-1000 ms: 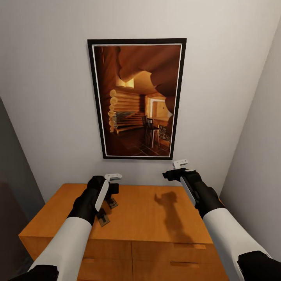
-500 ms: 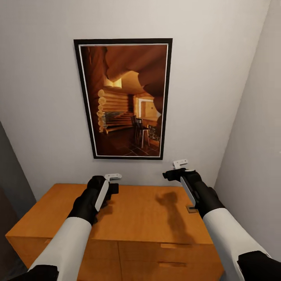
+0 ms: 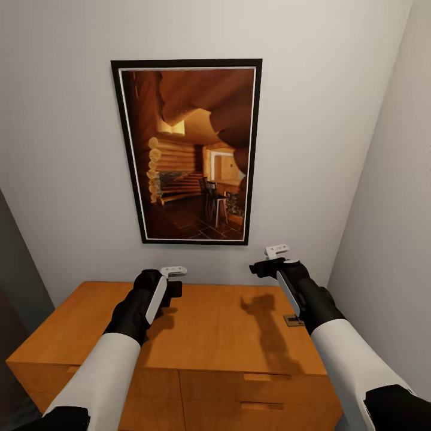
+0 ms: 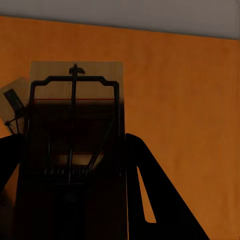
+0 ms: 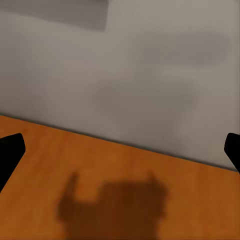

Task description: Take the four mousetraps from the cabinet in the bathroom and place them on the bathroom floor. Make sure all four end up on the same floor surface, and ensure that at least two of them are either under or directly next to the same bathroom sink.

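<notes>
Left jaws clamping one mousetrap (image 4: 75,130), right jaws spread, three mousetraps visible

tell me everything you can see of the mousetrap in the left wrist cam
The mousetrap is a flat rectangular board of pale wood, with a thin red line across it near its far end. Dark wire parts sit on top: a bent frame, a straight rod down the middle and a coil further back. It lies lengthwise between the left gripper's dark fingers, its near half in shadow, above the cabinet top. The fingers press it.
</notes>
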Robot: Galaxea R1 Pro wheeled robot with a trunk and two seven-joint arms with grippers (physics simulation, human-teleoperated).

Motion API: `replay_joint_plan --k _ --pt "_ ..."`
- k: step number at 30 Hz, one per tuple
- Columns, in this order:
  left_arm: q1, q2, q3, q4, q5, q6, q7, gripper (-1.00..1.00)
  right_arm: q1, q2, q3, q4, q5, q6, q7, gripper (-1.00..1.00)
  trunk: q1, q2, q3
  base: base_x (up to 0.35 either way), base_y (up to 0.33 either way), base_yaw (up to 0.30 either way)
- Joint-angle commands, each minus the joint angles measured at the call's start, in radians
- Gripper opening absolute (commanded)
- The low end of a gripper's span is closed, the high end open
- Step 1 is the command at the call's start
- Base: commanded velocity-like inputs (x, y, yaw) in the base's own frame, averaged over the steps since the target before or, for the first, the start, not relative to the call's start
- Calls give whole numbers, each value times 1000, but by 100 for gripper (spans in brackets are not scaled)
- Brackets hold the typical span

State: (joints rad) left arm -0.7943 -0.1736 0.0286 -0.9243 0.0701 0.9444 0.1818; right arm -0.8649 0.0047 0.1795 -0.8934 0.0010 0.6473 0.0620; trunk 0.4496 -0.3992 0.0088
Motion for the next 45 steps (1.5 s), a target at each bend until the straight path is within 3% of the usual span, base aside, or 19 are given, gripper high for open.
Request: replay_joint_plan --k 1,22,45 --pt "0 -1 2 -1 5 4 7 -100 0 0 0 -1 1 5 2 100 0 -1 -1 0 0 0" --pt "0 -1 2 -1 5 4 7 -100 0 0 0 -1 1 5 2 100 0 -1 0 0 18 4" --pt "0 -1 2 -1 5 4 6 -100 0 0 1 -1 1 5 2 100 0 -1 12 0 173 -218"
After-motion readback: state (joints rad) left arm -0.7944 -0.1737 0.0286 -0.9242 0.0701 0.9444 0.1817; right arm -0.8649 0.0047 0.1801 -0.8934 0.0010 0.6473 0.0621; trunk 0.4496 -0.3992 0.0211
